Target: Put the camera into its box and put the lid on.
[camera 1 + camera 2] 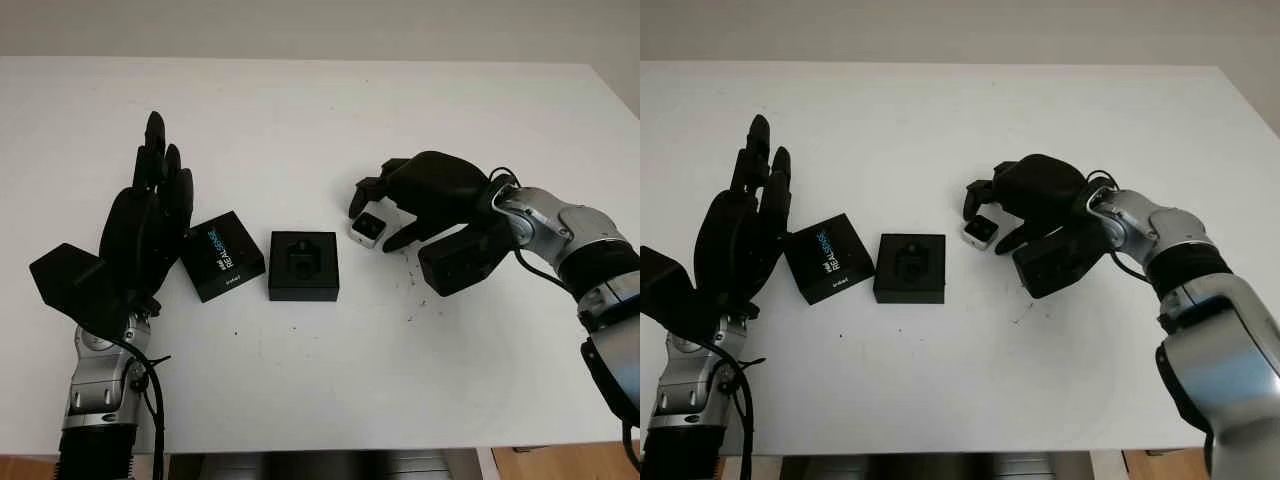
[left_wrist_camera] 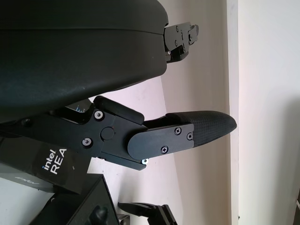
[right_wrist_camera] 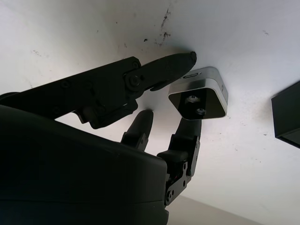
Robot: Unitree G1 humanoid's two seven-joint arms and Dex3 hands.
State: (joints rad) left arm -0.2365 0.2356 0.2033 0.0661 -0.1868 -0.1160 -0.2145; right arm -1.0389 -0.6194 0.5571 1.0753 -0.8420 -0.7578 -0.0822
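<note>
Near left: left hand (image 1: 140, 240) open, empty, beside lid (image 1: 222, 255). Right of box (image 1: 303, 266): right hand (image 1: 392, 205), 3 fingers (image 3: 161, 70) closed around camera (image 3: 200, 95).

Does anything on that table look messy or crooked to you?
The box lid with white lettering lies askew, turned at an angle to the open box beside it. Dark specks mark the table by the right hand, whose fingers are closing around the small silver camera. Nothing looks damaged.
</note>
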